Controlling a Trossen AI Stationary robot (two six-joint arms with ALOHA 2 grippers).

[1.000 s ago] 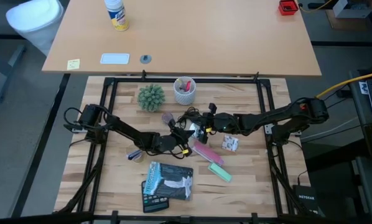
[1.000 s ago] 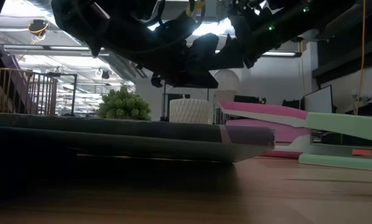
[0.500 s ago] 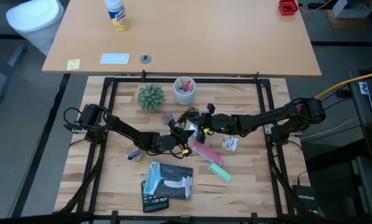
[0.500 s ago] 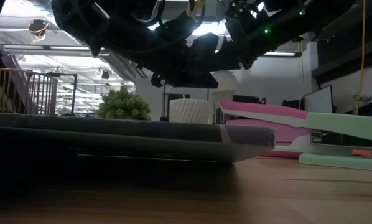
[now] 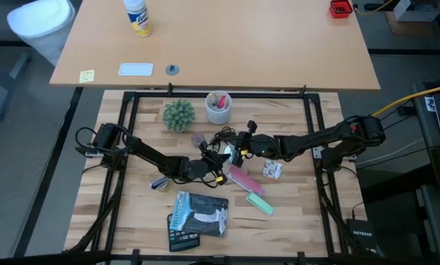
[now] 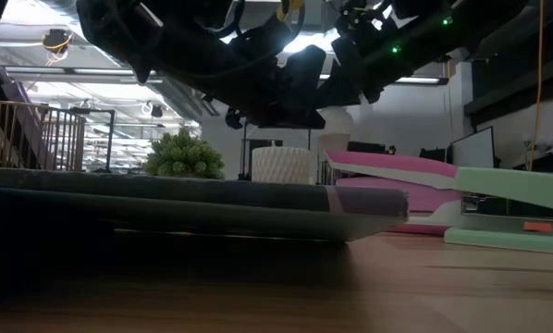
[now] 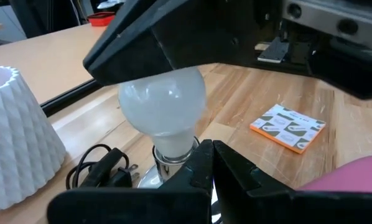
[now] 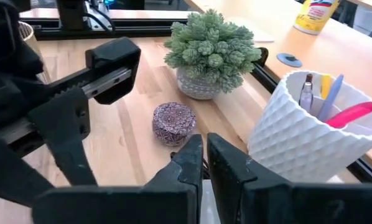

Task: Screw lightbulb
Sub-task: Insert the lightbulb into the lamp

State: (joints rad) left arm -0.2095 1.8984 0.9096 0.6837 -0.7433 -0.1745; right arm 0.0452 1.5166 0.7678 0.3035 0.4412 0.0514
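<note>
The frosted-white lightbulb [image 7: 164,102] stands upright with its silvery screw base [image 7: 172,151] in the shiny silver fixture [image 7: 150,179], which has a black cord [image 7: 102,167]. It sits at the table's middle [image 5: 232,153] and also shows in the low view [image 6: 337,118]. My right gripper [image 5: 240,148] reaches in from the table's right and is shut over the bulb's top. My left gripper [image 7: 211,155] reaches in from the left [image 5: 218,169] and is shut low down, right beside the bulb's base and the fixture. My right gripper is shut by the bulb's rounded top [image 7: 173,73], not holding it, coming level from the table's right. Its dark fingers [image 7: 155,37] cover that top. The bulb stands upright with its base in the fixture. My left gripper is shut at the fixture beside the bulb's base [image 7: 185,149], coming low from the table's left. Its own fingers [image 7: 192,168] hide the place of contact.
A white ribbed cup of pens [image 5: 218,107] and a small green plant [image 5: 179,115] stand behind the bulb. A patterned round tin [image 8: 175,122] lies near them. A pink stapler [image 5: 242,179], a green stapler [image 5: 262,204], an orange note pad [image 7: 288,126] and a dark package [image 5: 198,213] lie nearer.
My right gripper has shifted slightly at the bulb, toward the table's left, while staying shut. The bulb stays upright in the fixture. My left gripper has kept still.
</note>
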